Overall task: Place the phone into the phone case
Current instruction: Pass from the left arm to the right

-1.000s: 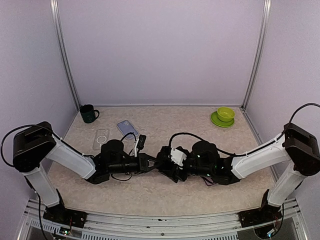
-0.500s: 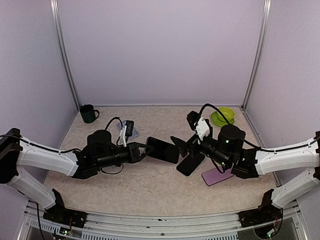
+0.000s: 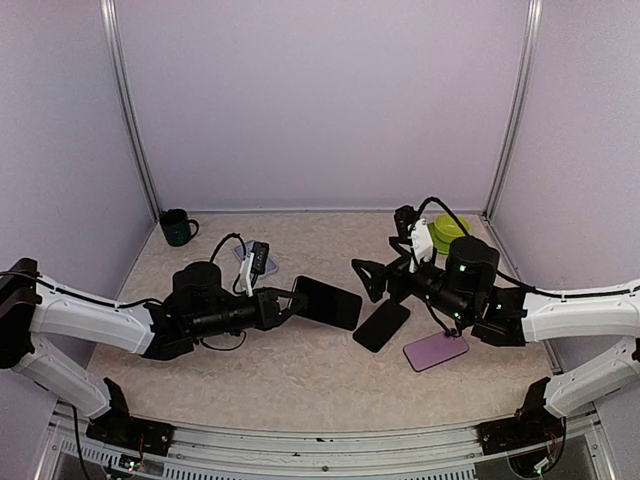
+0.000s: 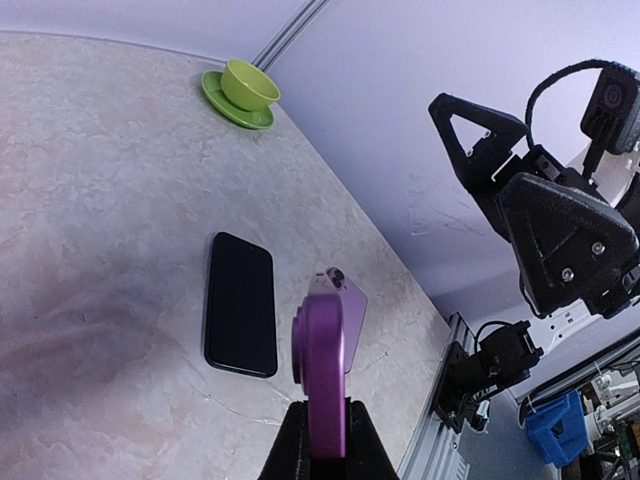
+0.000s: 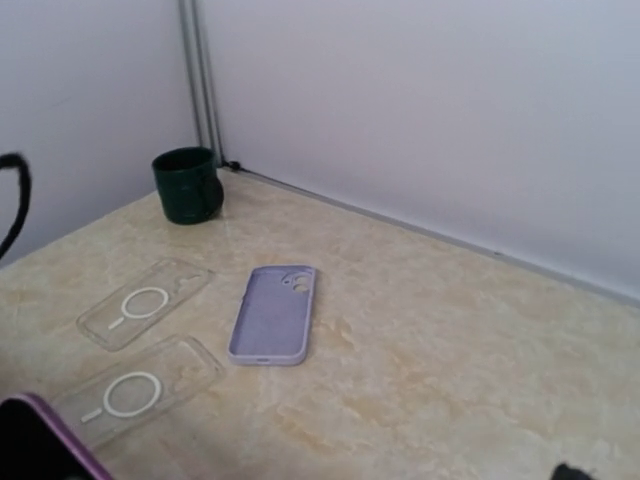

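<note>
Marbled bench [image 3: 300, 385]. Left claw [image 3: 293, 300]: clenched on purple-edged phone [image 3: 328, 303], held aloft. Right claw [image 3: 368, 280]: released, empty. Next, I judge: seat phone in lilac case [image 5: 272, 313].

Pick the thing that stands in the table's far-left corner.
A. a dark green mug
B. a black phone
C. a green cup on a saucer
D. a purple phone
A: the dark green mug stands in the far-left corner, while the green cup sits far right and the black phone lies mid-table.
</note>
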Tool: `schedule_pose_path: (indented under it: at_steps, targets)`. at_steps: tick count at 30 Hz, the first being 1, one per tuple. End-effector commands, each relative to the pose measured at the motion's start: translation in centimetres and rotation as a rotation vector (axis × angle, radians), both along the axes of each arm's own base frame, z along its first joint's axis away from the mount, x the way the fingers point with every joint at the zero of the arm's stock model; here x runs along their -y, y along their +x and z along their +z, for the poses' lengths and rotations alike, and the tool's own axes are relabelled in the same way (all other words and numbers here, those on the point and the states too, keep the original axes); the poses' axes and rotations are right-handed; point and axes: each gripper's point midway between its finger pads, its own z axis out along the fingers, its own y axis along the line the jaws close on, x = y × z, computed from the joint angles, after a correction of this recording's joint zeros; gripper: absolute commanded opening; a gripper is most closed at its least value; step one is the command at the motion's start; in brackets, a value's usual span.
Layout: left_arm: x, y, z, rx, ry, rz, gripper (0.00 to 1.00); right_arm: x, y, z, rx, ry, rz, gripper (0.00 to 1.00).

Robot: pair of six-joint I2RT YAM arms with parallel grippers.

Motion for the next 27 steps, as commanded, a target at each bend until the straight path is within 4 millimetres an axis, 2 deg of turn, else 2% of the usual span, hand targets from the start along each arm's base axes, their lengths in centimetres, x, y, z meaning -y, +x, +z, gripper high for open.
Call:
schedule_pose_path:
  at_steps: [1, 4, 7, 12, 17, 21, 27]
  targets:
    - [-0.1, -0.3, 3.3, 0.077, -0.078, -0.004, 0.0, 1.1, 0.5, 2.2, -0.043, 0.07, -0.055, 1.0]
    - [-0.1, 0.0, 3.3, 0.071, -0.074, 0.01, 0.0, 1.6, 0.1, 1.9, -0.005, 0.053, -0.049, 1.0]
    - [-0.1, 0.0, 3.3, 0.071, -0.071, 0.013, 0.0, 2.3, -0.6, 2.3, 0.051, 0.108, -0.026, 1.0]
    - [-0.3, 0.3, 3.4, 0.075, -0.07, 0.027, 0.0, 1.9, -0.3, 1.2, -0.037, 0.125, -0.006, 0.95]
    - [-0.6, 0.3, 4.5, 0.105, -0.093, 0.031, 0.0, 2.0, 0.5, -1.0, -0.149, 0.114, -0.054, 0.88]
    - [-0.9, 0.0, 5.5, 0.138, -0.134, 0.019, 0.0, 0.5, -0.4, -2.2, -0.226, 0.126, 0.036, 0.87]
    - [-1.7, -0.2, 6.8, 0.17, -0.19, 0.012, 0.0, -0.2, -1.5, -2.0, -0.313, 0.191, 0.104, 0.86]
